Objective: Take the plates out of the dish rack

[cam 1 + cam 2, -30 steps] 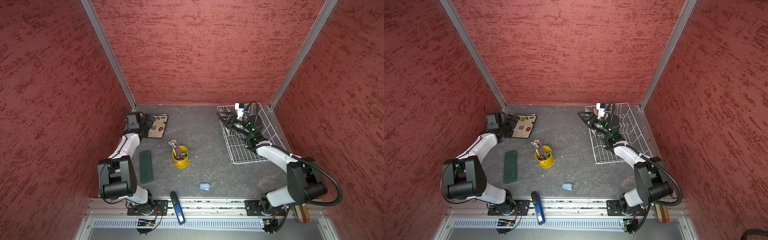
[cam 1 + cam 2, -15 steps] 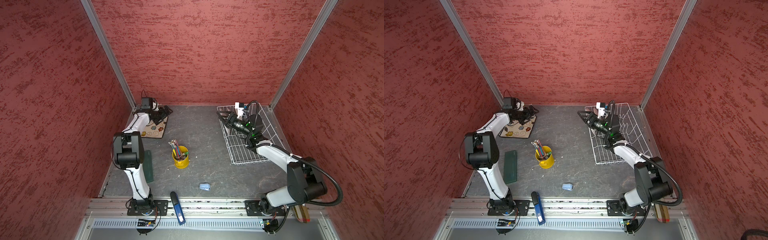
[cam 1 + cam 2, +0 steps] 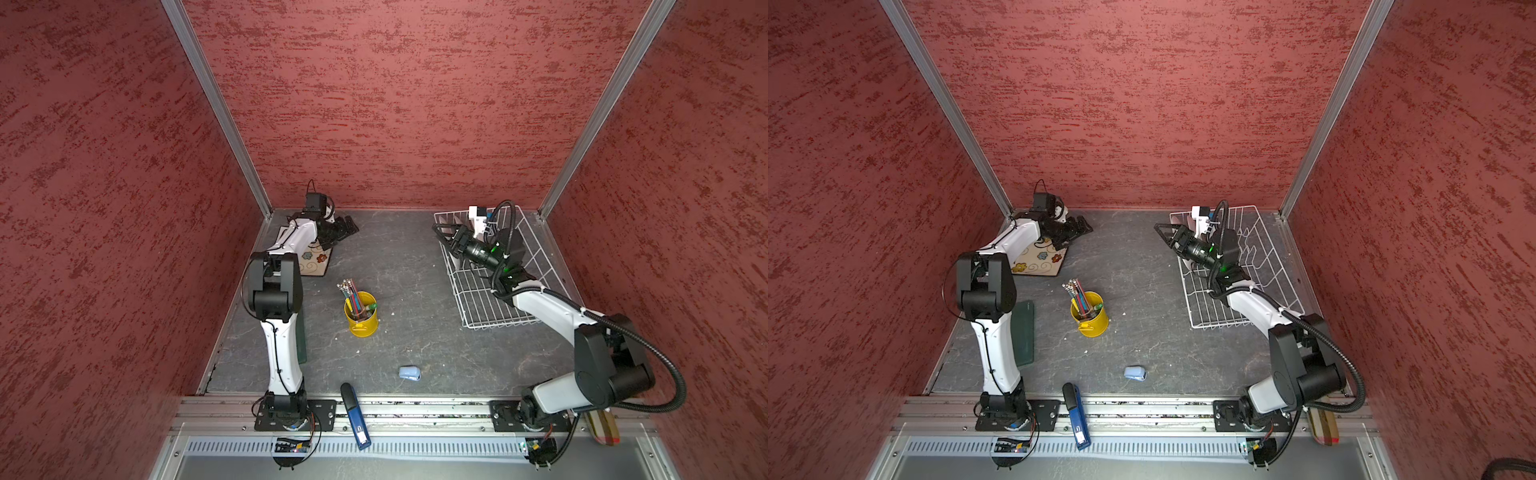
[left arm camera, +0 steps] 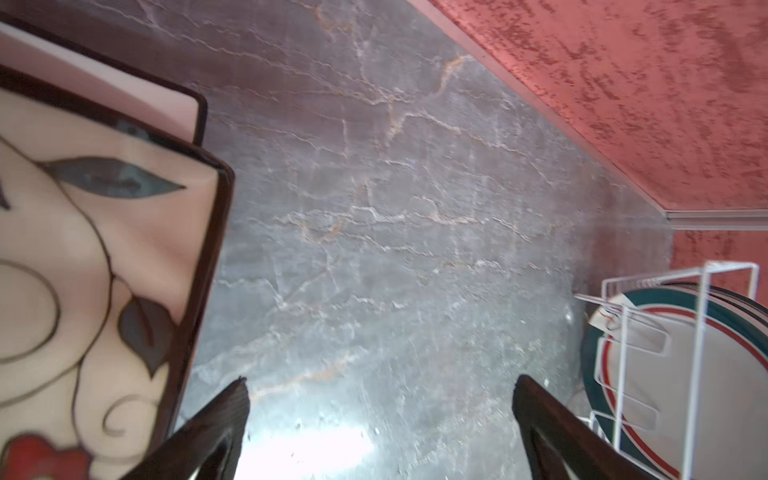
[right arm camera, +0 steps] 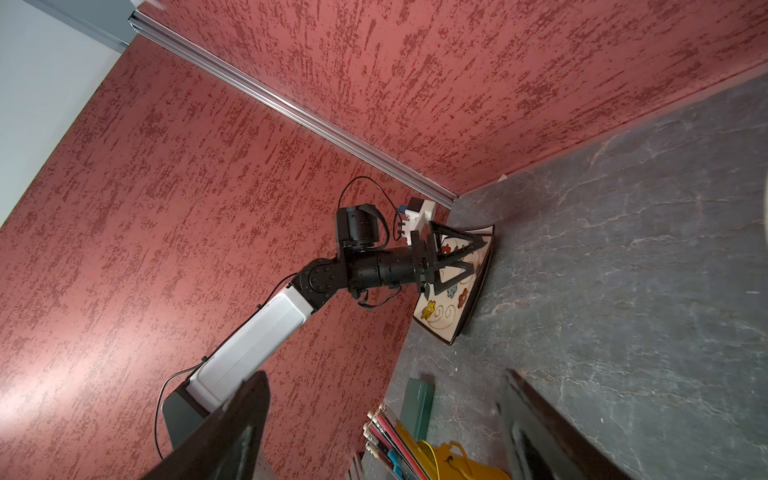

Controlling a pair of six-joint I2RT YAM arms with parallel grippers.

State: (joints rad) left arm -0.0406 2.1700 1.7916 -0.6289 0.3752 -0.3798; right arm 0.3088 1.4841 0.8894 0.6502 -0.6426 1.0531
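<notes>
Dish rack (image 3: 484, 305) holding round plates (image 4: 685, 395), left gripper (image 3: 348, 228) released, right gripper (image 3: 439, 235) released (jaws wide)

No legible text, brand, number or sign in any view. The blue tool (image 3: 354, 415) lying across the front rail (image 3: 415, 409) has a pale mark near its end, too small to read. The square plate (image 4: 83, 270) carries only flower and leaf drawing.
</notes>
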